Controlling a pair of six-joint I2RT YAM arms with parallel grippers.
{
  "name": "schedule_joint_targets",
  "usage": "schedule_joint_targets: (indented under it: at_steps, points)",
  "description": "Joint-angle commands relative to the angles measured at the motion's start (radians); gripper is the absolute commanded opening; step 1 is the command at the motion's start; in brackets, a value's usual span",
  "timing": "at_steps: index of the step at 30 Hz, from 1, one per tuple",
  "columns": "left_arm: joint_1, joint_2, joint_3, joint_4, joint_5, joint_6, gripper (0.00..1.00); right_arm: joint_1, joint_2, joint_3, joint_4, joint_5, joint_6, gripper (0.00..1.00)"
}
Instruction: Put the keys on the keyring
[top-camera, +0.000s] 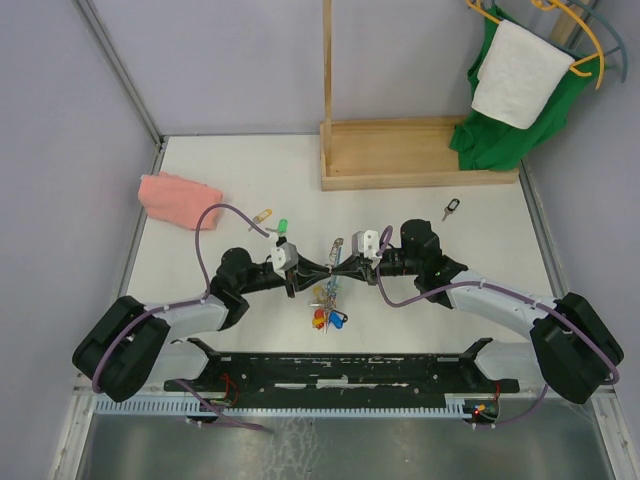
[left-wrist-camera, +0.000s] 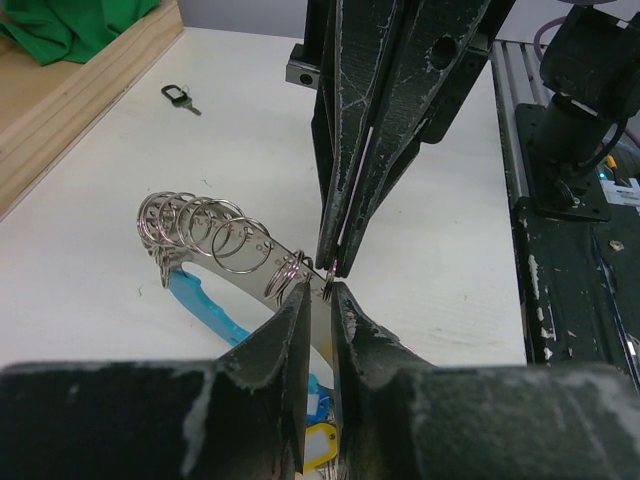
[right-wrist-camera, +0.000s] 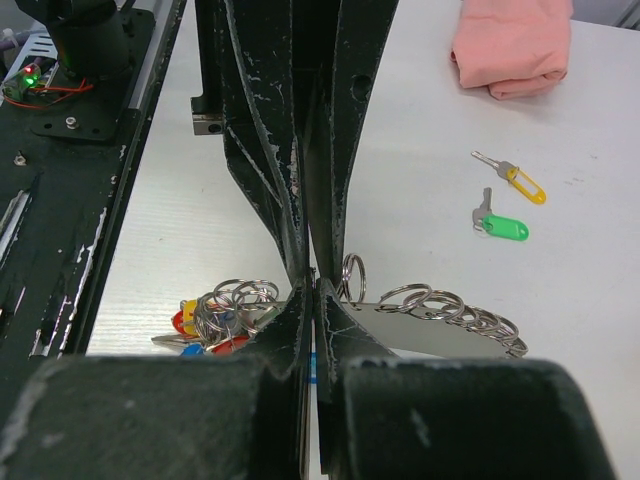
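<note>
The keyring (top-camera: 336, 248) is a flat silvery strip strung with several split rings, held above the table's middle between both arms. My right gripper (right-wrist-camera: 313, 292) is shut on the strip (right-wrist-camera: 440, 335). Keys with red, blue and yellow tags (right-wrist-camera: 205, 322) hang from it. My left gripper (left-wrist-camera: 320, 290) meets the right gripper tip to tip. Its jaws stand a narrow slit apart, with a small ring (left-wrist-camera: 330, 283) at the tips; I cannot see whether it is gripped. Loose keys lie apart: green (top-camera: 283, 226), yellow (top-camera: 262, 214) and black (top-camera: 452, 208).
A pink cloth (top-camera: 178, 198) lies at the far left. A wooden stand (top-camera: 420, 155) fills the back right, with a green garment (top-camera: 500, 130) and a white towel (top-camera: 518, 75) on hangers. Both arm bases sit along the near edge.
</note>
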Motion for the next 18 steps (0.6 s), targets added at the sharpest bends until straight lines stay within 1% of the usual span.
schedule_joint_targets:
  at_steps: [1,15,17,18]
  points:
    - [0.006,0.008,0.039,0.058,0.031,-0.039,0.18,-0.003,-0.024,0.036,0.048,-0.048,-0.008,0.01]
    - [0.006,0.039,0.059,0.078,0.078,-0.065,0.22,-0.001,0.000,0.060,0.053,-0.062,0.008,0.01]
    - [0.005,0.046,0.061,0.096,0.085,-0.076,0.18,0.000,0.007,0.063,0.054,-0.064,0.013,0.01]
    - [0.006,0.049,0.063,0.102,0.088,-0.080,0.11,0.002,0.009,0.064,0.055,-0.064,0.016,0.01]
